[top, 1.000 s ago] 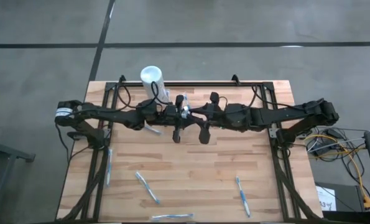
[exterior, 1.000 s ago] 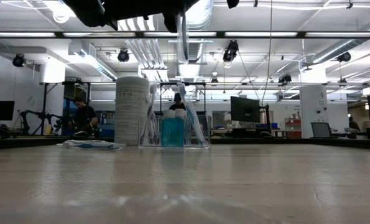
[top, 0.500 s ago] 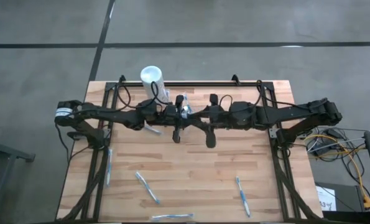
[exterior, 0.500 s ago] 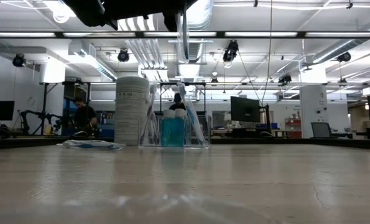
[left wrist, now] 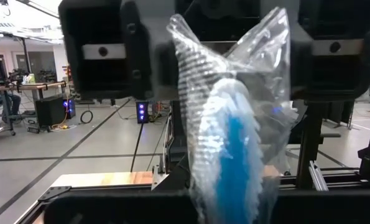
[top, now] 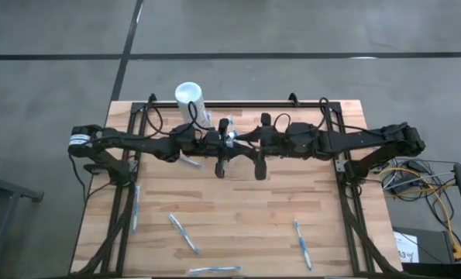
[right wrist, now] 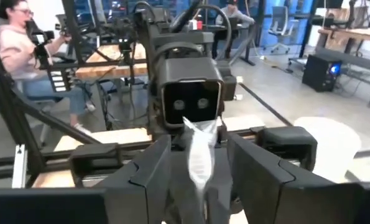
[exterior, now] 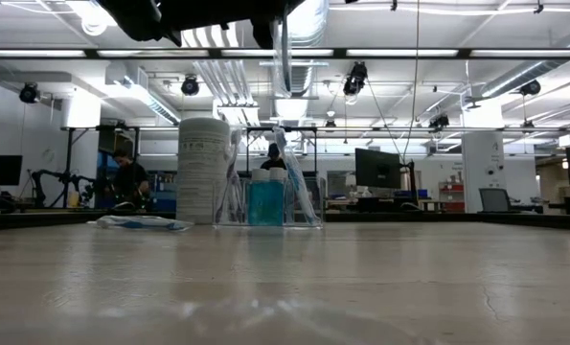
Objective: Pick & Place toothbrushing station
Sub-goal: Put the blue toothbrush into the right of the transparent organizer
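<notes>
- Right gripper (right wrist: pixel 200 180): my fingers have drawn apart over the last second. They now stand either side of the wrapped toothbrush (left wrist: pixel 231 124) with a gap showing on each side.
- Left gripper (left wrist: pixel 228 196): closed tight on the lower end of the same wrapper, directly facing my right gripper above mid-table.
- Meaning, as I judge it: the toothbrush has passed to my left gripper alone, so it can now be carried to the holder.
- Toothbrushing station (exterior: pixel 268 201): standing on the table (top: pixel 238 225) below my two grippers, something blue inside it, just beside the white cylinder (exterior: pixel 204 171).
- Low view only: the clear holder and its blue contents. From above it is lost under my arms, and only the cylinder's lid is plain.
- Right wrist view only: the gap between my right fingers and the wrapper.
- High view only: four loose toothbrushes (top: pixel 184 233) on the near boards, well away from both grippers.
</notes>
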